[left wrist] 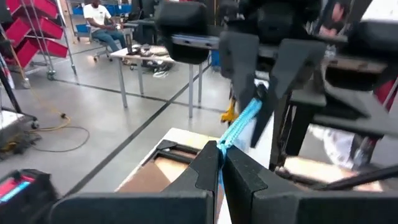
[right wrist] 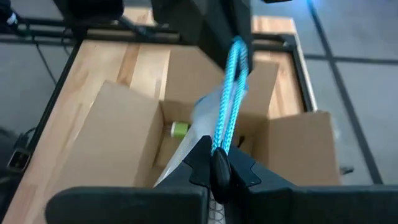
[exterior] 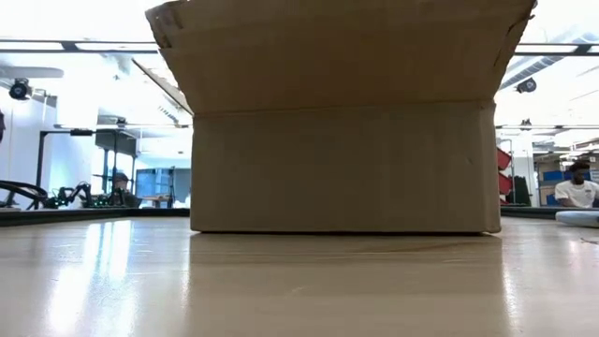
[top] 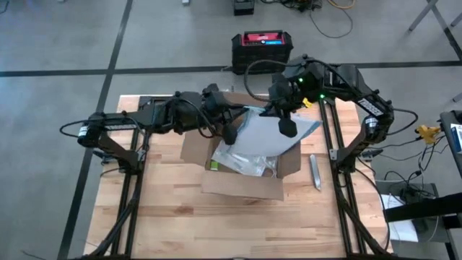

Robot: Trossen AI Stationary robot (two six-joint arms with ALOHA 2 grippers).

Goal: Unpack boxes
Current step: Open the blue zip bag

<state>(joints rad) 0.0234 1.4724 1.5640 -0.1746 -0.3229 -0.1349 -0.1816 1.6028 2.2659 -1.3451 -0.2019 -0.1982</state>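
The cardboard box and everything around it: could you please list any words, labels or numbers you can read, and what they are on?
None can be read.
Cardboard box: its plain brown side carries no print.
Black crate: its red top has a pale patch, too small and blurred to read.
Clear bag: no legible marking.

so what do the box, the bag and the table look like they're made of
The box looks like plain brown matte cardboard, with folded flaps. The bag looks like thin clear glossy plastic film, wrinkled and see-through. Both the left gripper and right gripper pinch a braided blue cord. The table looks like light wood strips, slightly shiny.
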